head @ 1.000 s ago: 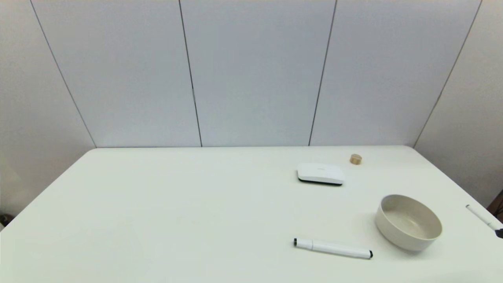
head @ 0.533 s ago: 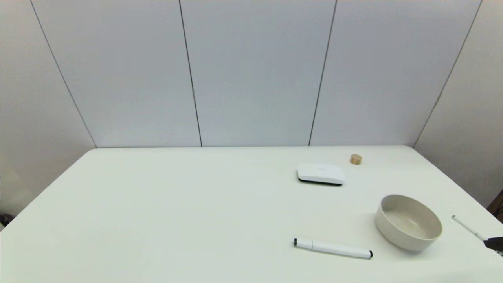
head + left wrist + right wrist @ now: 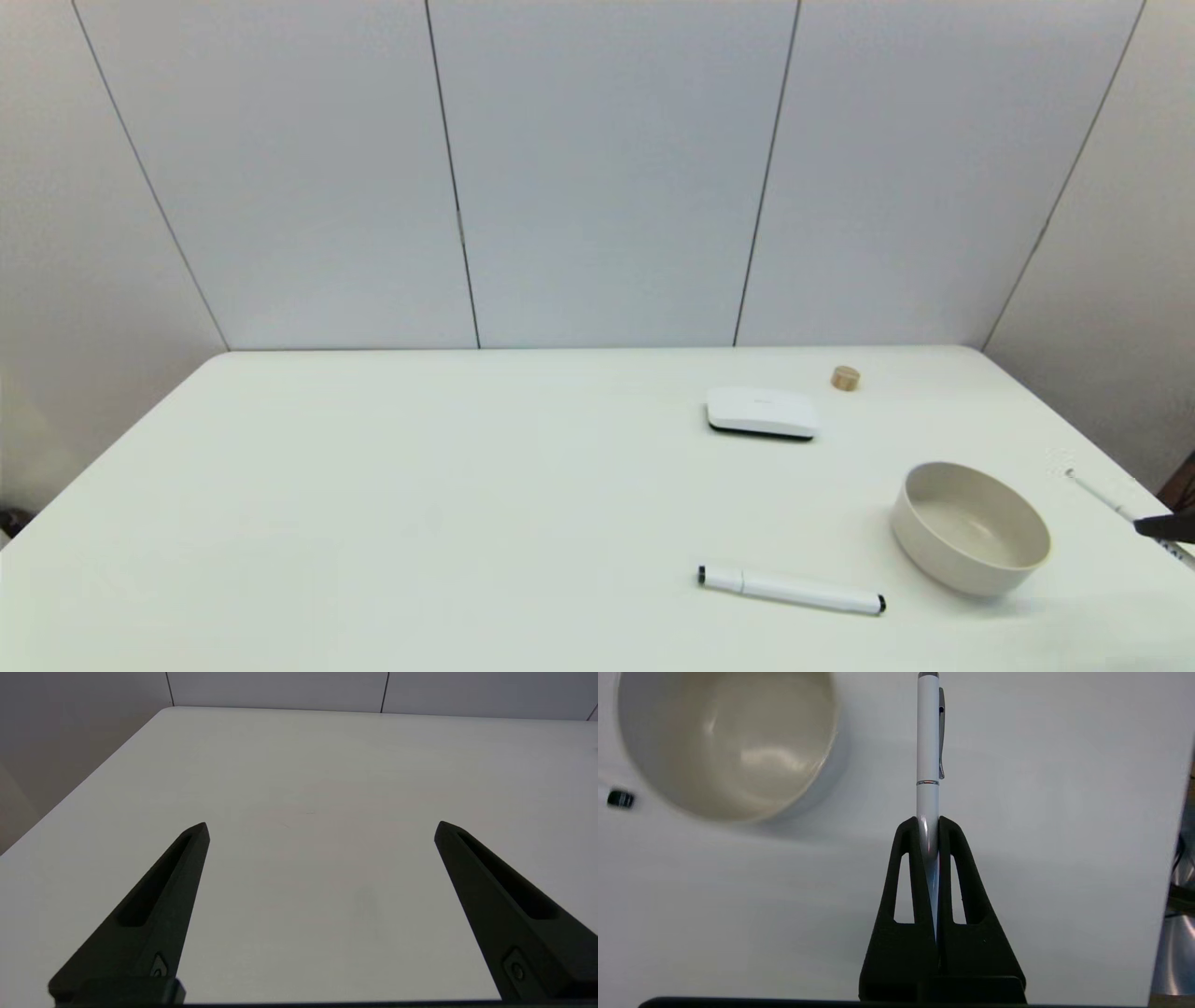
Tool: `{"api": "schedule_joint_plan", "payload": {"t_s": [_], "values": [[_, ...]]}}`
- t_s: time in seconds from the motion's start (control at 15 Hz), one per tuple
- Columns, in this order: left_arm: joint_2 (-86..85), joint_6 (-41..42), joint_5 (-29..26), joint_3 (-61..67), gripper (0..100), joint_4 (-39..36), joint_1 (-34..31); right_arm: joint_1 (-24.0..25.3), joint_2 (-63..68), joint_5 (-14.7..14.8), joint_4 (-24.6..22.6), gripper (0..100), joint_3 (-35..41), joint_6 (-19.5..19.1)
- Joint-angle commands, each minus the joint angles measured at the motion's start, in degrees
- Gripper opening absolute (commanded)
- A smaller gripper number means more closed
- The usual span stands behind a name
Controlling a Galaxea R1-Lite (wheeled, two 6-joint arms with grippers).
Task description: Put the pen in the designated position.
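Lifted since earlier: right gripper (image 3: 929, 826) clenched on pen (image 3: 927, 742), just beside bowl (image 3: 971, 527); marker (image 3: 790, 590) nearby.

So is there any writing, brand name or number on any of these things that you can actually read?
None can be read.
White box: a faint grey mark on its top, too small to read.
Pen held in the right gripper: no lettering shows, only a thin band and a metal clip.
Marker, bowl, small wooden cylinder: no text visible.
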State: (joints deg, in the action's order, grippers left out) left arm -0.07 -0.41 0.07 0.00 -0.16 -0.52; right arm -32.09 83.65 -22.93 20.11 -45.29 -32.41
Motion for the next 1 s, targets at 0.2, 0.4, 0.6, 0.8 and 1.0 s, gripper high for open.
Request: {"api": "schedule_joint_plan", "payload": {"t_s": [0.2,0.4,0.6,0.8,1.0], "values": [[-0.01,-0.02,0.01,0.09,100,-0.02,0.00,-1.49,6.17,0.52,0.28,0,-1.21,0.51],[-0.01,-0.02,0.01,0.00,100,-0.02,0.00,-1.49,8.02,0.96,-0.08,0,-0.15,0.42],[-0.01,-0.02,0.01,0.09,100,-0.02,0.00,-1.49,10.57,0.96,-0.25,0,-0.42,0.25],[-0.01,-0.02,0.01,0.09,100,-0.02,0.00,-1.40,11.97,0.78,-0.43,0,-0.59,-0.02],[-0.01,-0.02,0.01,0.09,100,-0.02,-0.09,-1.22,13.91,0.69,-2.10,0,-1.03,-0.28]]}}
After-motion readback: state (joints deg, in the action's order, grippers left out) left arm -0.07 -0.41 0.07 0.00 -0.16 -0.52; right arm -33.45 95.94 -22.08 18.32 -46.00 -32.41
